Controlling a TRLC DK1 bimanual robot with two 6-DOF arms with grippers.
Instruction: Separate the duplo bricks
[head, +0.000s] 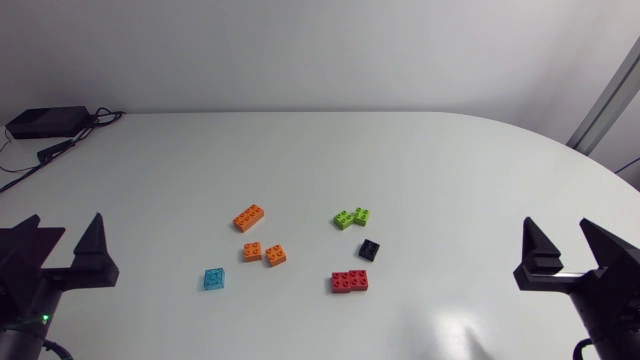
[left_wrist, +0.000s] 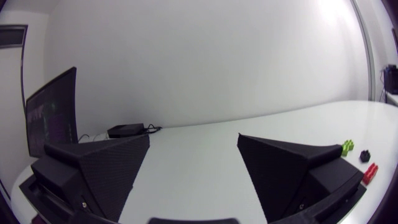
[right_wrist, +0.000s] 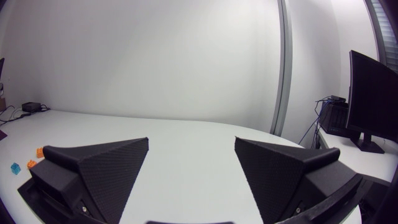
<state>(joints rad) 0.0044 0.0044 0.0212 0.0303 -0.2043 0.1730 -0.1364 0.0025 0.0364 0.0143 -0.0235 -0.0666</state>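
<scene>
The left gripper and right gripper sat wide open and empty; the small green bricks might skid away if pinched badly

Nothing written can be read here: no words, numbers, labels or signs. The duplo bricks show only plain coloured faces and studs, and they are too small to tell whether anything is embossed on them. The black box at the far left corner of the table is also too small for any print to be made out.
</scene>
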